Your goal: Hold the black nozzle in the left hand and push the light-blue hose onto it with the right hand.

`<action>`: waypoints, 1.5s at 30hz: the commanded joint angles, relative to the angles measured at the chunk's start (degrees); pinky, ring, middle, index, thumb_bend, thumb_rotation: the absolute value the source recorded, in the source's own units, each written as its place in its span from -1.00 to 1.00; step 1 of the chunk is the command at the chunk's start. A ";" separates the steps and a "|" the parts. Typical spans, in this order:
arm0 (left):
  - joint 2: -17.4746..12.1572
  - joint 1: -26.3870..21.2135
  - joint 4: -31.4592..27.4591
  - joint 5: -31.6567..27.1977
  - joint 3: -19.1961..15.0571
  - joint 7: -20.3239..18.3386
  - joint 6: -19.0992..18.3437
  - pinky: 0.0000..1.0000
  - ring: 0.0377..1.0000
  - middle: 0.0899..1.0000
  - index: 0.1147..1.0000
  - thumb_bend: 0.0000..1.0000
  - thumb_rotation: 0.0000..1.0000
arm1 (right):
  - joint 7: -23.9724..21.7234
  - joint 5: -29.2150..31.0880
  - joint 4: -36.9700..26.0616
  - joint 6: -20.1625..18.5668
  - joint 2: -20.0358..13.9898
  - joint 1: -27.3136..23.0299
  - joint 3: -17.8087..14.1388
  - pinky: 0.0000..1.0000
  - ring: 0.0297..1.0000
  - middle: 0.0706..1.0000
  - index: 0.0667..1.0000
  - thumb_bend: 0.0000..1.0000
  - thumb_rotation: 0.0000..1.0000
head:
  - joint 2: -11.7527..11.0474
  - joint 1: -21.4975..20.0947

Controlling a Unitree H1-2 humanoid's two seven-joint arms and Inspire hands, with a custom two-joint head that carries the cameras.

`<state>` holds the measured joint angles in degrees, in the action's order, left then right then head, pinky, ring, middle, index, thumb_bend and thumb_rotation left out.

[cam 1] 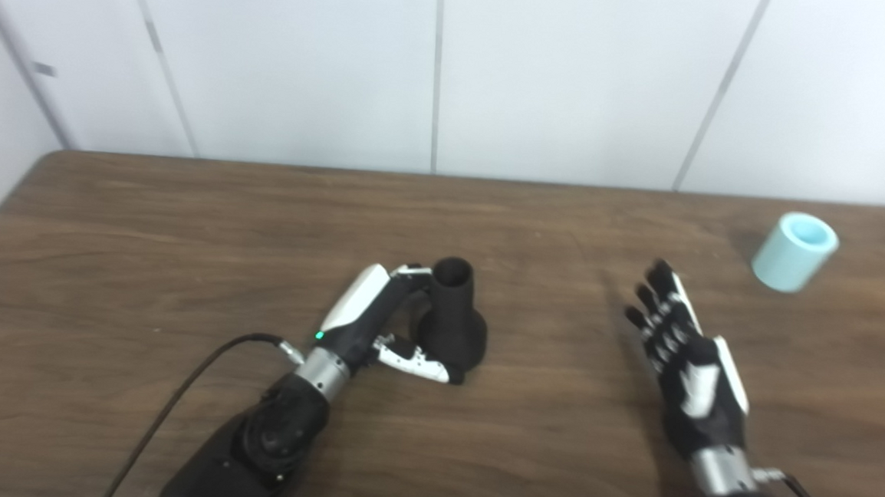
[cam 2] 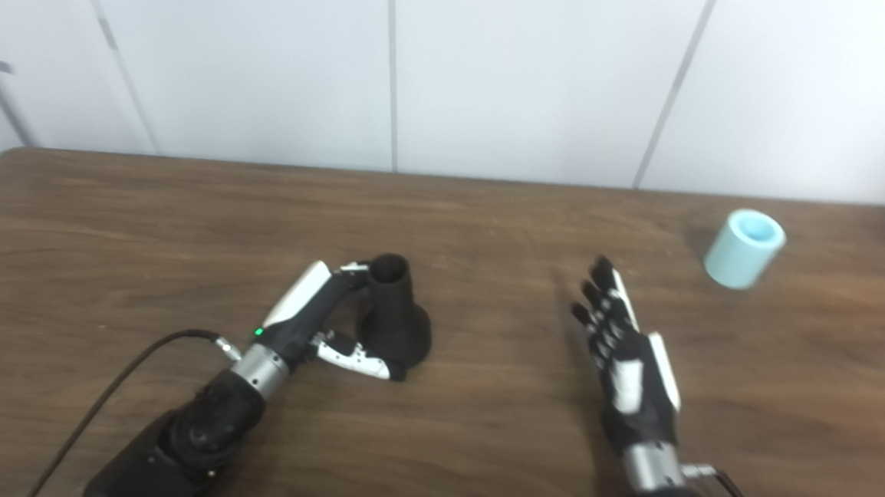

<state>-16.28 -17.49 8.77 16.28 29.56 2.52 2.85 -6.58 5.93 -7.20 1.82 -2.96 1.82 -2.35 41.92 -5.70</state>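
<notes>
The black nozzle (cam 1: 452, 318) stands upright on its flared base near the middle of the wooden table, its open neck up. My left hand (cam 1: 365, 321) reaches it from the left. Its fingers touch the neck near the rim and its thumb lies along the front of the base, with a gap between palm and nozzle, and the hand is partly closed around it. The light-blue hose (cam 1: 793, 252), a short wide tube, stands upright at the far right. My right hand (cam 1: 682, 355) is open with fingers straight and apart, holding nothing, well short of the hose and to its lower left.
The brown wooden table (cam 1: 181, 248) ends at a white panelled wall (cam 1: 438, 71) at the back. A black cable (cam 1: 188, 387) runs from my left wrist towards the bottom edge, and another trails from the right wrist (cam 1: 804, 493).
</notes>
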 commanded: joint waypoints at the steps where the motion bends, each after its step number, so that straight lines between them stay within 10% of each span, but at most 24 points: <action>1: 0.56 4.63 1.71 2.97 7.21 -11.33 -2.18 0.87 0.46 0.01 -0.24 0.03 -1.00 | 1.09 -0.59 -3.86 0.88 0.66 -1.68 0.42 0.88 0.99 1.00 1.00 0.54 1.00 | 0.06 -0.03; 27: -0.53 5.36 -0.26 5.27 7.79 -10.31 -1.97 0.92 0.42 0.01 -0.26 0.03 -1.00 | 3.58 -3.41 -5.33 -0.83 3.07 -2.30 2.75 0.87 0.96 1.00 1.00 0.64 1.00 | 0.76 -6.94; 45: -1.19 6.01 3.23 5.18 6.23 -9.44 2.94 0.89 0.40 0.00 -0.25 0.03 -1.00 | 4.62 -3.91 -3.37 1.63 3.67 -2.42 2.61 0.89 0.98 1.00 1.00 0.63 1.00 | -5.04 -16.80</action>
<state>-16.20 -16.17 6.54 19.35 32.87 -0.45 6.53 -2.40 2.58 -9.58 0.41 0.17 1.28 0.10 39.20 -19.25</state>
